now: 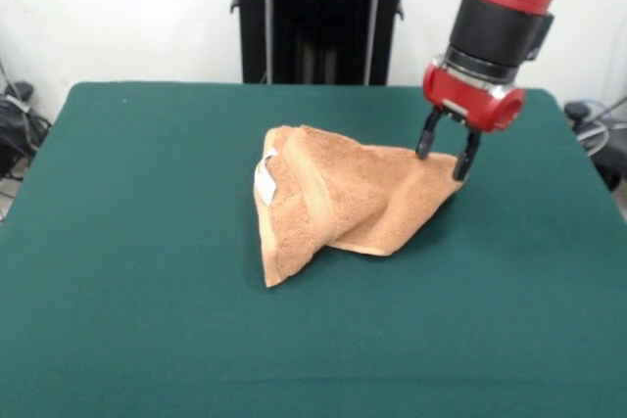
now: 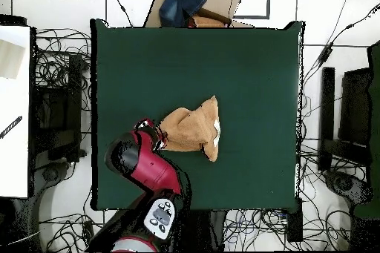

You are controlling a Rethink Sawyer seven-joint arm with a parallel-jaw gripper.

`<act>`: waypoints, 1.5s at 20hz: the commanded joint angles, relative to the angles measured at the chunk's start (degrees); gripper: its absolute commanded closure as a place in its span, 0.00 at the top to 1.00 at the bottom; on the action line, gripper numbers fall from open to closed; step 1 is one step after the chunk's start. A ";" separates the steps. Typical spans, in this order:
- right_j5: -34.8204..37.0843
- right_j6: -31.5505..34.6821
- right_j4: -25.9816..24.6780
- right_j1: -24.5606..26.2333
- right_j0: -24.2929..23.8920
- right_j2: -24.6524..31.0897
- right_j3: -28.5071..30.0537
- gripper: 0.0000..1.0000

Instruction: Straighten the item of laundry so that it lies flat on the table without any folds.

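Observation:
The orange-tan towel (image 1: 338, 198) lies crumpled near the middle of the dark green table (image 1: 147, 261), folded over itself, with its white label (image 1: 265, 179) on the left fold. In the overhead view the towel (image 2: 194, 127) lies left of the table's (image 2: 245, 64) centre. My gripper (image 1: 445, 155) is at the towel's right corner, its two black fingers apart. In the overhead view the gripper (image 2: 156, 136) meets the towel's left end, mostly hidden under the red arm.
The black pedestal (image 1: 318, 17) stands behind the table's far edge. A cardboard box with blue cloth (image 2: 194, 4) sits beyond the table's top edge in the overhead view. Cables (image 2: 56, 64) lie around the table's sides.

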 commanded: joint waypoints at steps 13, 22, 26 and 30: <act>-3.63 14.09 1.94 2.27 -1.05 2.06 -1.31 1.00; -2.85 14.17 1.97 2.01 -0.94 1.65 -1.26 1.00; -2.93 14.20 1.76 1.81 -1.10 1.77 -1.07 1.00; -3.57 13.95 0.41 1.66 -2.64 2.90 -1.00 1.00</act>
